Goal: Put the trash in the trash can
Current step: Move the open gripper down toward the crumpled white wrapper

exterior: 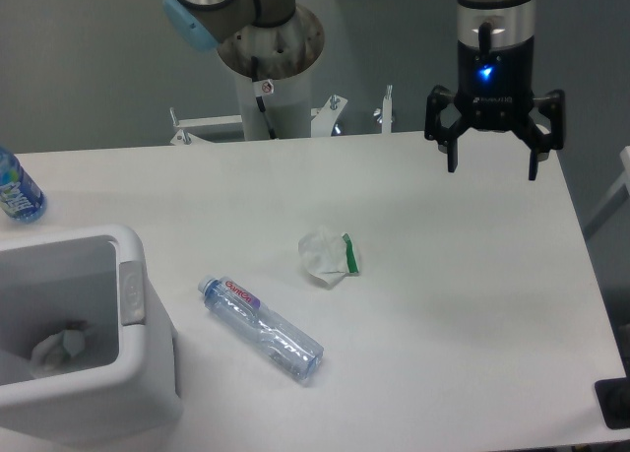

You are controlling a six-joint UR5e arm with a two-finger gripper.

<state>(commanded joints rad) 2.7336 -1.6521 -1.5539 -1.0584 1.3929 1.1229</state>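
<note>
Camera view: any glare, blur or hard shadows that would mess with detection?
Camera view: soft, even light; white table bright but not blown out. Faint shadows under the clear bottle and wrapper. Slightly soft overall. Blue LED glows on the open gripper. Trash can and blue-labelled bottle are cut by the frame edge.

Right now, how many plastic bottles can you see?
2. A clear bottle with red lettering lies on the table beside the white bin; a blue-labelled bottle sits at the far left edge, partly cut off.
</note>
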